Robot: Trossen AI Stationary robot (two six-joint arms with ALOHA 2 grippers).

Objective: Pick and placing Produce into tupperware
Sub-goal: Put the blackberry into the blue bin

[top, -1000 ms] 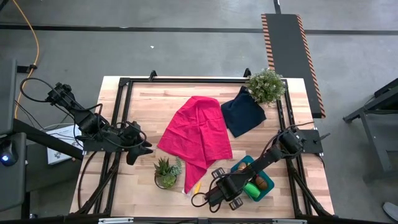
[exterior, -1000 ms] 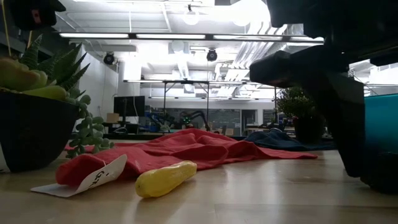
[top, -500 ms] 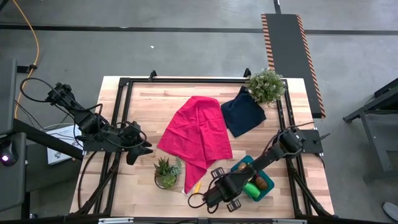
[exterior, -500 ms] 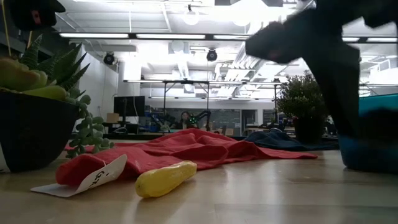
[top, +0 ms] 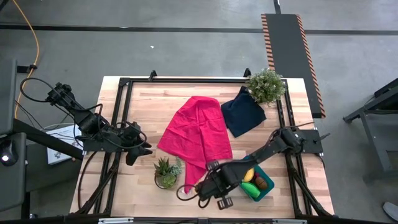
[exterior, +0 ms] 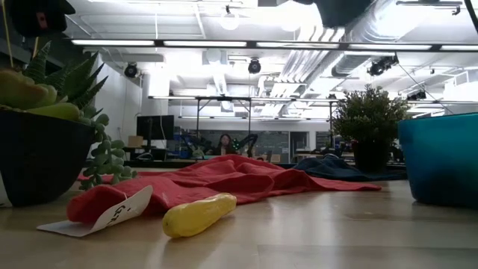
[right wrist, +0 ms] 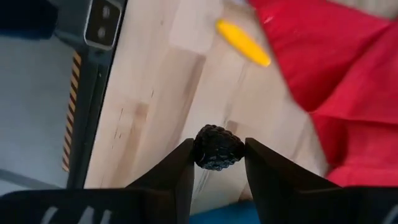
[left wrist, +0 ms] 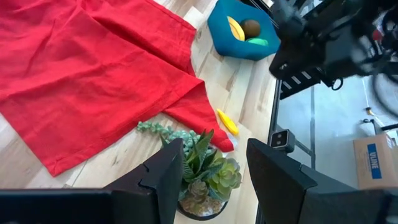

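Observation:
The teal tupperware [top: 269, 180] stands near the table's right near corner, with a yellow banana [left wrist: 235, 28], a brown piece [left wrist: 250, 26] and a green piece [left wrist: 261, 42] inside. Another yellow banana [exterior: 198, 214] lies on the wood beside the red cloth's near tip [left wrist: 211, 124]. My right gripper [top: 204, 185] hangs above the table just left of the tub, close to that banana [right wrist: 244, 42], shut on a small dark bumpy piece [right wrist: 217, 148]. My left gripper [left wrist: 214, 168] is open at the table's left side, touching nothing. My right gripper pinches the small dark bumpy round piece [right wrist: 217, 144] between its two fingertips [right wrist: 186, 163], one on each side. The piece is lifted clear of the table. The fingers point down at the wood.
A red cloth [top: 196, 134] is spread over the table's middle, a dark navy cloth [top: 242, 112] lies farther back, and a leafy potted plant [top: 266, 86] stands in the far right corner. A small succulent pot [top: 166, 171] stands left of the banana. A white tag [exterior: 112, 213] lies by it.
My right gripper has moved from low at the table top, just left of the tupperware, toward the table's left, toward the yellow banana on the wood, and has risen out of the low view. The tub's contents, a banana among them, now show.

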